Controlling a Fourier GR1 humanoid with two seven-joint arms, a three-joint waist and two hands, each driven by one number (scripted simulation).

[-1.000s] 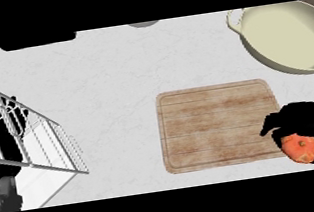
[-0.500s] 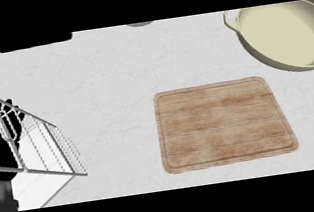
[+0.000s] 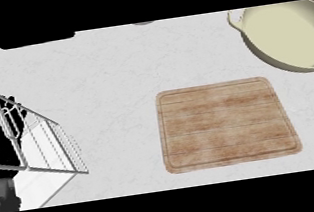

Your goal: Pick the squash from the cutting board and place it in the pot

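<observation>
The wooden cutting board [image 3: 226,123] lies right of centre with nothing on it. The cream pot [image 3: 284,32] stands at the top right, partly cut off by the view's edge, and the part of its inside that shows is bare. The squash is nowhere in view, and neither is my right hand. My left hand [image 3: 3,132] shows at the far left behind the wires of a rack, fingers up and open, resting and holding nothing.
A white wire dish rack [image 3: 39,145] fills the lower left corner, in front of my left arm. A dark object [image 3: 35,41] sits at the top edge. Pale counter [image 3: 111,74] stretches between the rack and the board.
My right hand, curled round the orange squash at the board's right edge, has moved off the view's right side with it. The left hand has stayed put.
</observation>
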